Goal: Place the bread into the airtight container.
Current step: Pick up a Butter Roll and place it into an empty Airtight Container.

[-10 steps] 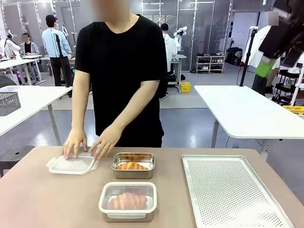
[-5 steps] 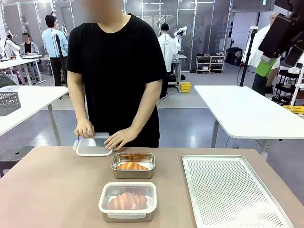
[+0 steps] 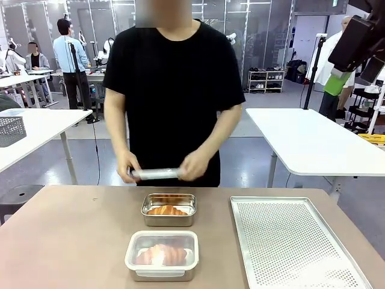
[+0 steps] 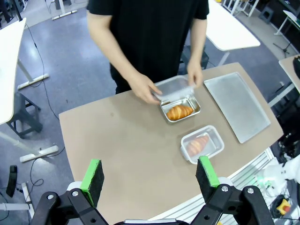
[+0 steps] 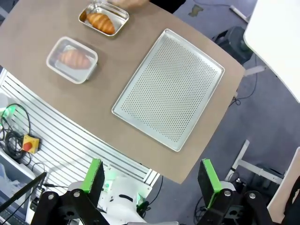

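Left wrist view: left claw [image 4: 150, 174] wide open, empty, high above the open steel container [image 4: 180, 108] holding a croissant [image 4: 179, 112]; the person's translucent lid [image 4: 174, 89] may obstruct descent.

Front view: fixed, low at the near edge of the brown rectangular worktop [image 3: 72, 241], facing the far edge, close. Left wrist view: high above, looking steeply down, distant. Right wrist view: likewise. All share the perforated metal baking tray [image 3: 295, 241] [image 4: 236, 105] [image 5: 171, 89].
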Action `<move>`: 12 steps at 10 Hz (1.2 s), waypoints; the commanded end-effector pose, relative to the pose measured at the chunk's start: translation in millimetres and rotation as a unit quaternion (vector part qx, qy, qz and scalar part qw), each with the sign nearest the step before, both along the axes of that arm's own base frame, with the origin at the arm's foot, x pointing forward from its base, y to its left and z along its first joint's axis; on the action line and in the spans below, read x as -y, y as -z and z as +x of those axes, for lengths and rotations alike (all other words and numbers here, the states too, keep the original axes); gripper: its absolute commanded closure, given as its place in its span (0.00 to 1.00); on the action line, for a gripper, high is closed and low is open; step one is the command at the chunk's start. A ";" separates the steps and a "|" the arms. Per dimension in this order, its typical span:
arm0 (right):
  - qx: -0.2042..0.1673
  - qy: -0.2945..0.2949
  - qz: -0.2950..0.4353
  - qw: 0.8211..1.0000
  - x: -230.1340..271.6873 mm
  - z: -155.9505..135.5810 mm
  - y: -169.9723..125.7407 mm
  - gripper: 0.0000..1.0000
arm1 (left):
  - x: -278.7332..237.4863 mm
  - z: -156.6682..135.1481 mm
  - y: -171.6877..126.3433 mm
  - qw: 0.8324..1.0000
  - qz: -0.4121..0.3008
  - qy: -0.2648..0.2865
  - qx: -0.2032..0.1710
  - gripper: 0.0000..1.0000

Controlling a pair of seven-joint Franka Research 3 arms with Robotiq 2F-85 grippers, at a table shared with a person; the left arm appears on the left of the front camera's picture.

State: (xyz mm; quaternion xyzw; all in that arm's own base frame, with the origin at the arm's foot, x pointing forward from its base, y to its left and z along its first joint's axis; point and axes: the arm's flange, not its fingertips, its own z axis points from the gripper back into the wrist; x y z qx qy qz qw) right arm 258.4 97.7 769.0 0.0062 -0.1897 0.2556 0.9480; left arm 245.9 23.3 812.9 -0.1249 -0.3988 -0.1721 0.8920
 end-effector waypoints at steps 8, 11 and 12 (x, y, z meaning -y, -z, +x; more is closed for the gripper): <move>-0.001 0.006 -0.003 1.000 2.4 -0.1 -0.9 0.00 | 0.5 -0.1 -0.8 1.000 -0.003 0.005 0.000 0.00; -0.001 0.006 -0.003 1.000 2.4 -0.1 -0.9 0.00 | 0.5 -0.1 -0.8 1.000 -0.003 0.005 0.000 0.00; -0.001 0.006 -0.003 1.000 2.4 -0.1 -0.9 0.00 | 0.5 -0.1 -0.8 1.000 -0.003 0.005 0.000 0.00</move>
